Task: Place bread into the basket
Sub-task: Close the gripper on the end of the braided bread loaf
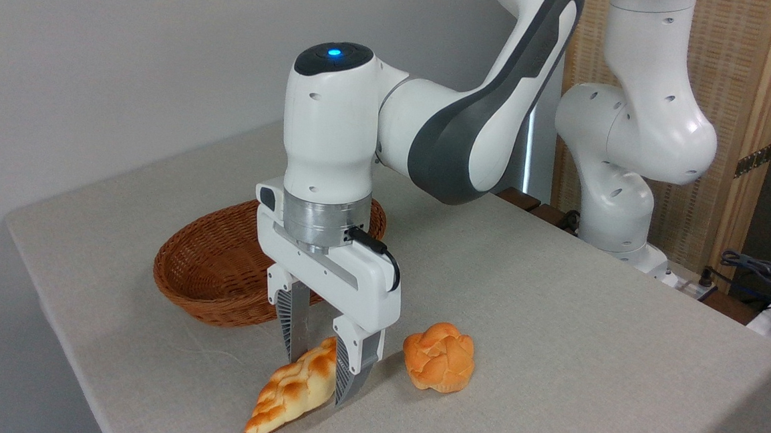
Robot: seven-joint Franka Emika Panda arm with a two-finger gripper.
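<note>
From my remote seat I see a beige cloth-covered surface (pixel 553 320) under a white robot arm (pixel 472 115). Behind it sits the empty oval reddish-brown wicker basket (pixel 215 266). The long braided golden loaf of bread (pixel 291 388) lies in front, jaws (pixel 323 363) straddling its upper end, spread apart, not yet pinching. It looks light and squashy; I'd grip nearer mid-body. A round orange bun (pixel 439 356) sits just beside

The bread (pixel 291 388), a long braided loaf, pale yellow with golden-brown patches, lay on the table with one pointed end toward seven o'clock; its other end was hidden. The basket (pixel 215 260), oval, shallow, reddish-brown wicker, sat upright at about eleven o'clock from the loaf, near but apart from it.
</note>
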